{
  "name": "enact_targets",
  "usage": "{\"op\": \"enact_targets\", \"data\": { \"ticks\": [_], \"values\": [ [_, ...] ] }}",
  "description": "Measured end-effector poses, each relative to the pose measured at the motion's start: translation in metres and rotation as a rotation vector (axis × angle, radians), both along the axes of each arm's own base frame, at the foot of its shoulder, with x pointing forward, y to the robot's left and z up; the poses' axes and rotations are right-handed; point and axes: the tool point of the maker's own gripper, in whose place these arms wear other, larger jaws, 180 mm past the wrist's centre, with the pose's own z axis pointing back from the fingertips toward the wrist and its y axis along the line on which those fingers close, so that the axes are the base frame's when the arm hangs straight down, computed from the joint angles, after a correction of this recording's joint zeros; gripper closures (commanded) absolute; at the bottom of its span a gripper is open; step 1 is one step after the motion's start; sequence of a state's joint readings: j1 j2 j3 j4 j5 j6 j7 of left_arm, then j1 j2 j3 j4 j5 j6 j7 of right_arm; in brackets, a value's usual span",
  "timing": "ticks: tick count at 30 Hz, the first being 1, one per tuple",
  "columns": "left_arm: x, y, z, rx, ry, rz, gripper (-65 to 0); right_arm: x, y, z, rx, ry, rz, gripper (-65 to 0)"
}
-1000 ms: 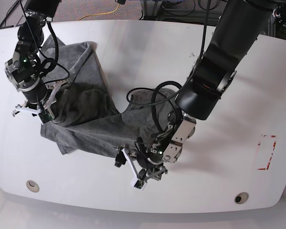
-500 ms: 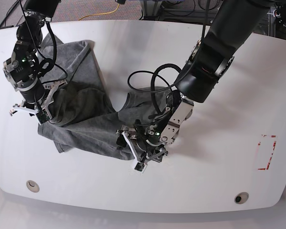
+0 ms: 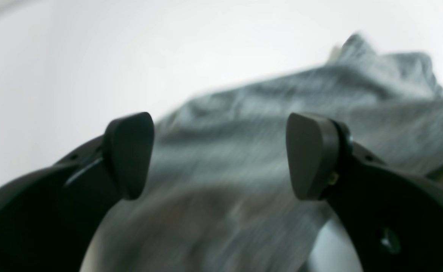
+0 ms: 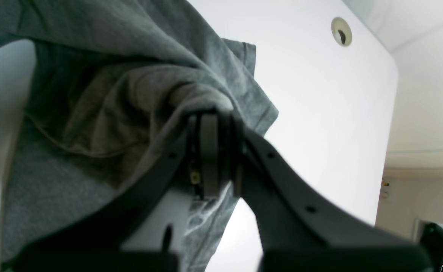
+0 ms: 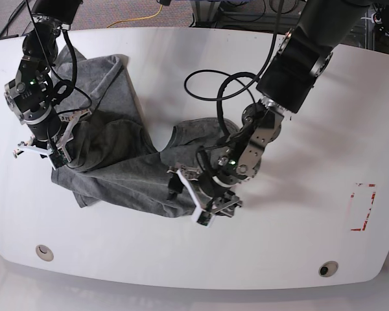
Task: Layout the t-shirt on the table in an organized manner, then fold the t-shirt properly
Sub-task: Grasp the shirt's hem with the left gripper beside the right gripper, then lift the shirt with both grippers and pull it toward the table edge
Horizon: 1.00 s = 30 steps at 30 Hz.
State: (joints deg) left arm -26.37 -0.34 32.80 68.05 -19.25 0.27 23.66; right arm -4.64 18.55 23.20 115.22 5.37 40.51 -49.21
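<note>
Surface edge: white surface (image 5: 298, 233) fills the base view; a round cable hole (image 5: 44, 252) sits lower left of the frame, a second cable hole (image 5: 327, 268) lower right, and a red tape rectangle (image 5: 363, 207) lies at the right edge.
Left claw: the left claw (image 5: 204, 197) sits low at centre frame in the base view, over the lower hem of the cloth; its jaws stand wide apart with nothing between them. In the left wrist view the two dark pads (image 3: 128, 153) frame blurred grey fabric beyond.
T-shirt: the t-shirt (image 5: 126, 165) lies crumpled and twisted across the left and centre of the base view, one end running up toward the upper left corner, another bunched under the left arm.
Right claw: the right claw (image 5: 55, 154) at mid left of the frame is clamped on a fold of the t-shirt; the right wrist view shows the jaws pressed together with grey cloth (image 4: 138, 94) draped over their tips.
Far edge: a yellow cable (image 5: 139, 19) trails on the floor beyond the top of the surface.
</note>
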Motion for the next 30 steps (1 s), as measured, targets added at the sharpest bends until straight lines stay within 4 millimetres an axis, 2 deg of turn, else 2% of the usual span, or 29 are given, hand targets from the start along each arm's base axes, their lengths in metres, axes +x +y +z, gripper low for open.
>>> {"op": "enact_targets", "data": {
  "ticks": [5,8,11,18,23,30],
  "values": [
    [0.001,0.048,0.01,-0.001,-0.037,0.105,-51.1,0.0,0.0,0.0,-0.001,-0.001,0.0,-0.3],
    [-0.004,0.067,0.011,0.003,-0.045,0.131,-51.1,0.001,0.0,0.0,0.0,0.0,0.001,-0.3],
    [-0.014,0.081,0.004,0.011,-0.039,0.145,-51.1,0.001,0.0,0.0,0.0,0.0,0.001,-0.3],
    [-0.04,0.116,-0.032,0.053,0.045,0.19,-51.1,0.0,0.0,0.0,0.003,0.0,0.001,-0.3],
    [-0.048,0.132,-0.043,0.046,0.067,0.237,-51.1,0.001,0.0,0.0,0.003,0.0,0.001,-0.3],
    [-0.066,0.128,-0.061,0.043,0.118,0.233,-51.1,0.0,0.007,-0.004,0.029,0.002,-0.003,-0.3]
  ]
}}
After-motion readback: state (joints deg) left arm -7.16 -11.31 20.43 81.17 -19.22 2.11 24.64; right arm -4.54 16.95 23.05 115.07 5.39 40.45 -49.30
